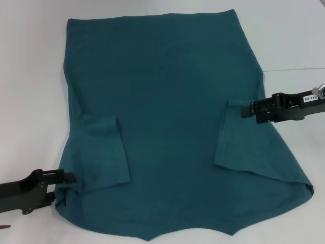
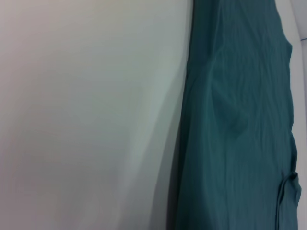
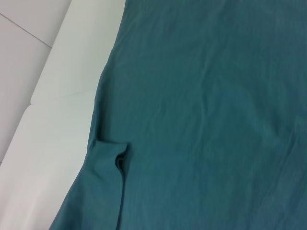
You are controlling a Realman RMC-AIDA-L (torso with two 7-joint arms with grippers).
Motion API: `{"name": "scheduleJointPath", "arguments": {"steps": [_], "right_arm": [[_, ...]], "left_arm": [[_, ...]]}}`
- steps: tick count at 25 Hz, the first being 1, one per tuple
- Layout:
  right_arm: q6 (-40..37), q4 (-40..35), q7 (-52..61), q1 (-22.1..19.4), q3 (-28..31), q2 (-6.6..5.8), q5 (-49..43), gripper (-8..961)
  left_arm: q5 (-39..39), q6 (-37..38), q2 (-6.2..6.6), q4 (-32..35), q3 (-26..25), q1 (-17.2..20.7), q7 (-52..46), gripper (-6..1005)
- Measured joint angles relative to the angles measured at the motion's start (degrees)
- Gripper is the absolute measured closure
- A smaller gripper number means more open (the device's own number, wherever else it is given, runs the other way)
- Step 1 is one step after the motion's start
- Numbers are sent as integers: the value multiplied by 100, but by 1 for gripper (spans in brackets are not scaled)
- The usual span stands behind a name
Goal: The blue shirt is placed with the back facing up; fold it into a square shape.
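The blue shirt (image 1: 167,117) lies spread flat across the white table (image 1: 30,76), plain side up, both short sleeves folded inward onto the body. The right gripper (image 1: 246,110) sits at the tip of the right folded sleeve, open above the fabric there, not touching it. The left gripper (image 1: 68,178) rests at the shirt's near left edge, beside the left sleeve, its grip impossible to make out
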Motion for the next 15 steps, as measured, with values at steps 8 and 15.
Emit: {"name": "scheduleJointPath", "arguments": {"steps": [8,15], "right_arm": [[0,3,-57,-18,0,0,0,271],[37,3,-65,-31,0,0,-16,270]], "left_arm": [[-40,154,19,46,-9,42,68,564],[-46,227,33,49,-12,21,175,841]]}}
